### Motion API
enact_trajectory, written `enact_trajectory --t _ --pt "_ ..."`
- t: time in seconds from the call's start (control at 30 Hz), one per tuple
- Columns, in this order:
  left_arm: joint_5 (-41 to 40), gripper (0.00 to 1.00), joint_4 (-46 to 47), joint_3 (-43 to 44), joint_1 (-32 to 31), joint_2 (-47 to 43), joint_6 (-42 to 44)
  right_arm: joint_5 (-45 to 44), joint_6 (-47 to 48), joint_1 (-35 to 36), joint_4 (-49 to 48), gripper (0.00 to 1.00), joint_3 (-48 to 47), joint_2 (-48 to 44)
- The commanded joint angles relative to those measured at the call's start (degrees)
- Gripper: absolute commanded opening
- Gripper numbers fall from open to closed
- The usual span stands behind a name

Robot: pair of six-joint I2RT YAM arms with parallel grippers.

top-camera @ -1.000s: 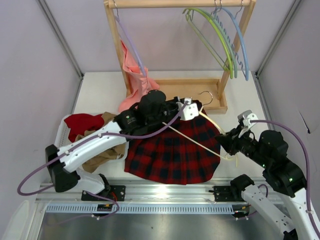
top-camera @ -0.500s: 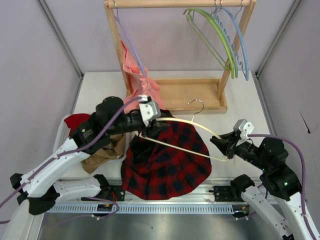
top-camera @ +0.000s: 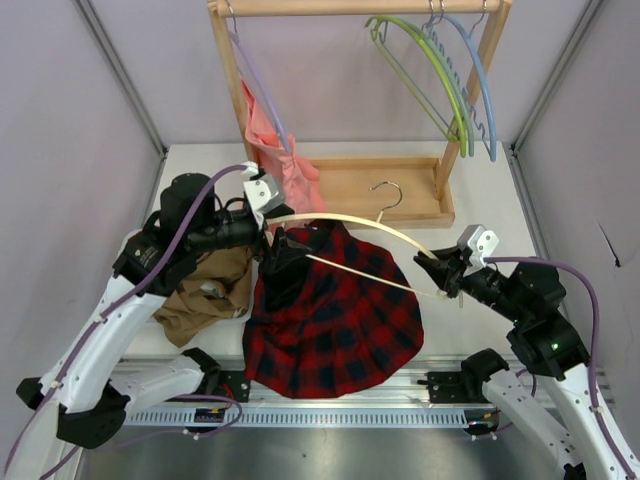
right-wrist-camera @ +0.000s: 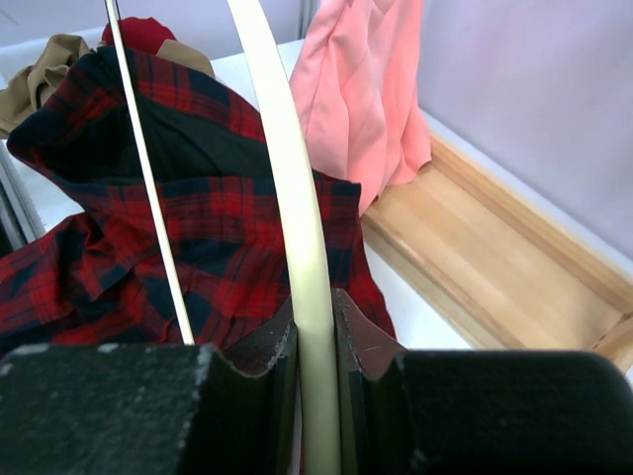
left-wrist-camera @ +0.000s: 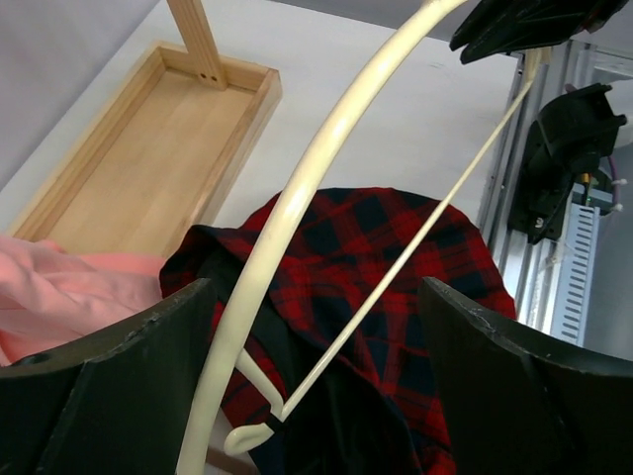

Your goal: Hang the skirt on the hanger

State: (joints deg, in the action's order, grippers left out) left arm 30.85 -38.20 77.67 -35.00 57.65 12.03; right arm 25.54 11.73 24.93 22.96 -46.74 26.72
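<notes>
At frame centre, skirt (top-camera: pixel 335 320) lies on table (top-camera: pixel 480 200), upper-left edge bunched up at hanger (top-camera: pixel 345 218) tip. Right gripper (top-camera: pixel 437 272) pinches hanger's right end — left gripper (top-camera: pixel 268 240) spread wide, holding nothing.

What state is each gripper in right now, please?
Left gripper: open, holding nothing.
Right gripper: closed on the hanger.

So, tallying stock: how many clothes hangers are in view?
5. Cream hanger in the right gripper; a lilac hanger on the rail's left, carrying the pink garment; two green hangers and a blue hanger bunched at its right, where overlap may hide another.
</notes>
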Motion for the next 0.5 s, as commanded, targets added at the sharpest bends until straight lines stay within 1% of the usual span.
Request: enact_trajectory --t 0.0,0.07,0.13,0.23,0.3,0.33,0.4,0.47 --pt "5.7 0.89 -4.9 4.8 0.7 1.8 0.5 1.9 1.4 -0.3 -12.1 0.0 -1.2 -0.2" --pt "5.9 0.89 -5.7 5.7 1.1 4.3 1.2 2.5 2.1 0.0 -12.7 0.0 -1.1 -0.1" --pt "7.8 0.89 -6.5 7.8 1.5 5.9 1.7 2.3 2.2 0.6 -13.3 0.0 -0.5 -0.2" --pt "7.0 0.89 -6.5 10.0 1.6 7.5 1.9 1.4 1.5 1.0 -13.9 0.0 0.4 0.2" --pt "4.1 0.89 -5.3 11.1 1.6 6.9 1.7 -0.6 0.8 0.9 -14.5 0.0 0.9 0.5" --pt "-0.5 0.9 -3.8 12.4 1.6 6.3 0.6 -1.1 0.1 0.9 -14.2 0.0 1.0 1.0" --pt "-4.9 0.9 -3.0 13.7 1.6 4.9 -0.2 -1.5 -0.2 1.0 -13.7 0.0 1.0 1.6" --pt "-11.0 0.89 -0.4 14.8 1.6 3.3 -3.1 -1.8 -0.5 1.1 -12.6 0.0 0.9 3.1"
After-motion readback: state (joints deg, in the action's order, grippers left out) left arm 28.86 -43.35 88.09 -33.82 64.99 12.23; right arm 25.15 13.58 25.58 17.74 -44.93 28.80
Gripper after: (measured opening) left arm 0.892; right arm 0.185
